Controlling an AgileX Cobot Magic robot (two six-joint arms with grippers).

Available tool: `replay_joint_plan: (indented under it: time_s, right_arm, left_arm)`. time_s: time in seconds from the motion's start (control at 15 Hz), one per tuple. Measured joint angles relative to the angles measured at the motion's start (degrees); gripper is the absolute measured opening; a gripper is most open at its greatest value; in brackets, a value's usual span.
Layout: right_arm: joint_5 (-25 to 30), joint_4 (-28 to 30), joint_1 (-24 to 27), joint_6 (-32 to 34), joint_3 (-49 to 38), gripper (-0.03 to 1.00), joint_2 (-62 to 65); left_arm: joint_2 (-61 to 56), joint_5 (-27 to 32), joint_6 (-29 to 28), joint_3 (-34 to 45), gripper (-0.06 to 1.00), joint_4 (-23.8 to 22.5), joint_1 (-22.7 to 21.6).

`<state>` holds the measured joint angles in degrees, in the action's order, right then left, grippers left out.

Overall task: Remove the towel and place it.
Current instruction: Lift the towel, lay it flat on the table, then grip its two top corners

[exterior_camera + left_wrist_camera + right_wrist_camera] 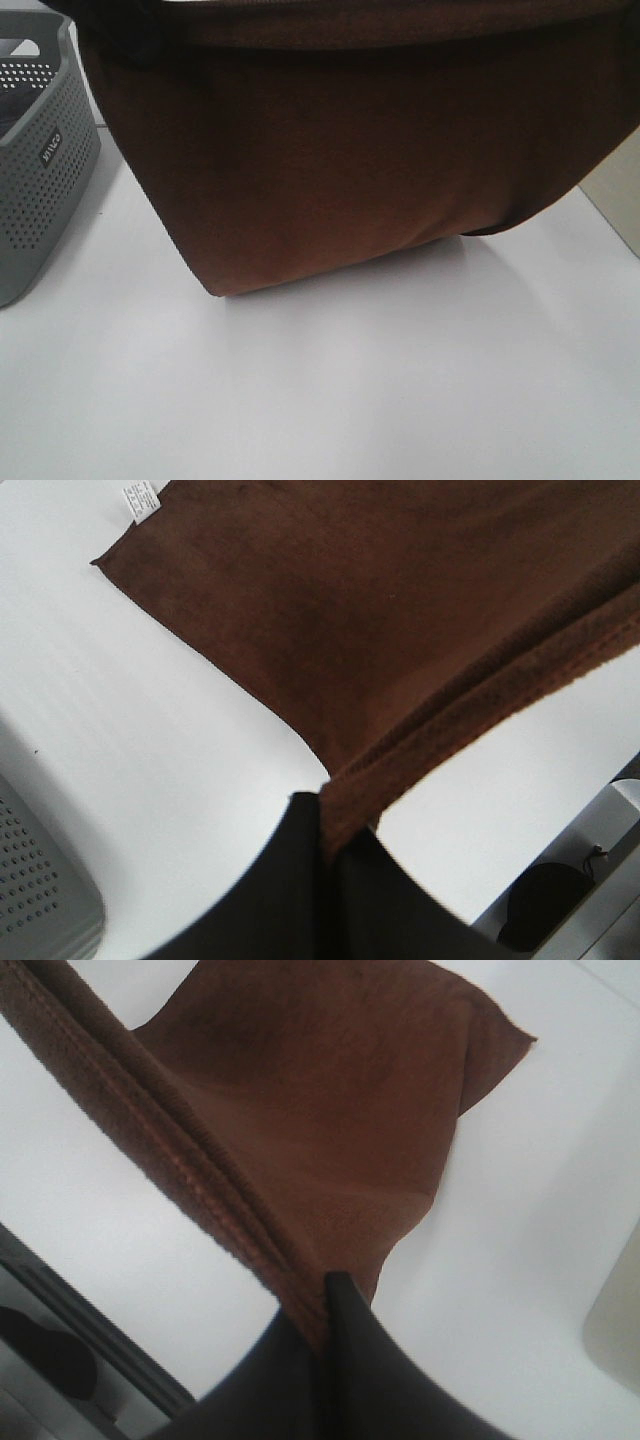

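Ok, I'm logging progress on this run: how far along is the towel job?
Done: the towel is out of the grey basket, which stands to the left. In hand: the left gripper and right gripper each pinch its upper edge, holding it spread over the white table, with the tagged end apparently touching down. Left: lay it flat and let go.

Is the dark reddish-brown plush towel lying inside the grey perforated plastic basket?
No, the brown towel hangs spread over the white table, beside the grey basket, not in it.
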<state>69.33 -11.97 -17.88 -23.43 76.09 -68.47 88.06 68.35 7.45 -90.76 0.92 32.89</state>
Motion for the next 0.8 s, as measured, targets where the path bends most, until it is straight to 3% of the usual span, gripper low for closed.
replay_joint_plan:
  time_s: [0.2, 0.67, 0.8]
  right_arm:
    - [-0.7, -3.4, 0.0, 0.3, -6.8, 0.01, 2.8]
    - [-0.9, -8.3, 0.0, 0.3, -20.7, 0.01, 8.3]
    - [-0.8, -9.2, 0.0, 0.2, -26.4, 0.01, 9.4]
  left_arm:
    - [-4.1, -0.3, 1.3, 5.6, 0.0, 1.2, 0.0]
    - [-7.3, -0.6, 3.6, 20.4, 0.0, 9.1, 0.0]
    - [-7.2, -0.6, 4.6, 25.2, 0.0, 10.3, 2.4]
